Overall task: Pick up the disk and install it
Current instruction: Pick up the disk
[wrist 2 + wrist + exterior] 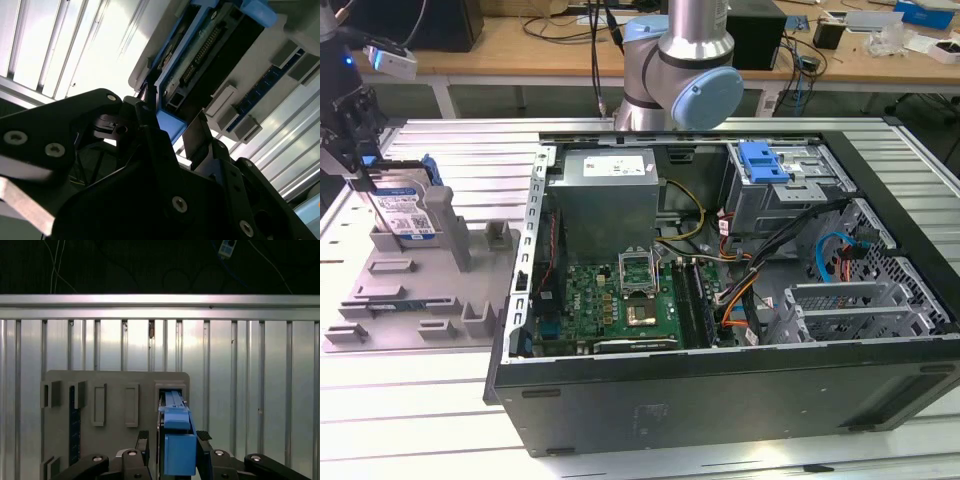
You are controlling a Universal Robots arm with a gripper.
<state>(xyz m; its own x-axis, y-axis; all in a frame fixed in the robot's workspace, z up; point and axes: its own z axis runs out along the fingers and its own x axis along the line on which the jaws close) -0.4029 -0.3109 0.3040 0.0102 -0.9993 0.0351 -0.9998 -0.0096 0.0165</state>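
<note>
Over grey fixture tray (115,385), we are holding claw (174,439) part open around disk (179,457); slot (172,388) standing it on edge, exposing flanks.

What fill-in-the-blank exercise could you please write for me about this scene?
The disk stands on edge in the ____ fixture tray. The disk's bracket is coloured ____. The pincer is at the upper edge of the ____. The open computer case lies to the exterior view's ____ of the fixture tray.
Missing words: grey; blue; disk; right.
</note>
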